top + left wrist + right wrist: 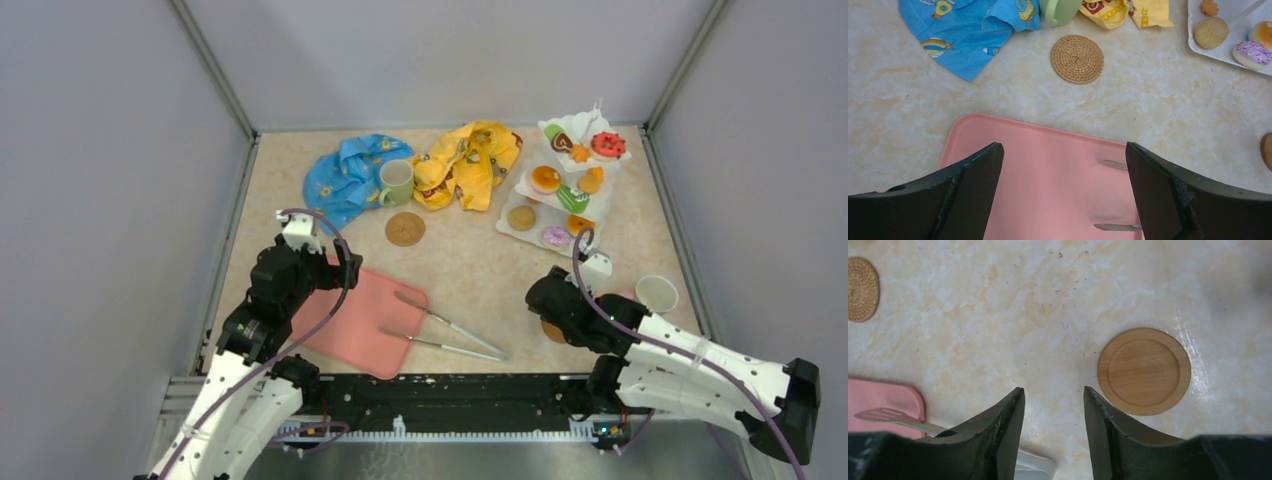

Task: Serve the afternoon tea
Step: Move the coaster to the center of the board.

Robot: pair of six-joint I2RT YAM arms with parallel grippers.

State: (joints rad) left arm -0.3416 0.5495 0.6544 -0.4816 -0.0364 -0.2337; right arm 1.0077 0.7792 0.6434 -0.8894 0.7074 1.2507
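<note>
While part-open, right end effector [1054, 390] empty beside coaster [1144, 371].

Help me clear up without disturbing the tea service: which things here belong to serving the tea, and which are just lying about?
For the tea: three-tier stand, toy pastries, green mug, pink mug, woven coaster, wooden coaster, tongs.
Lying about: pink tray, blue cloth, yellow cloth.
</note>
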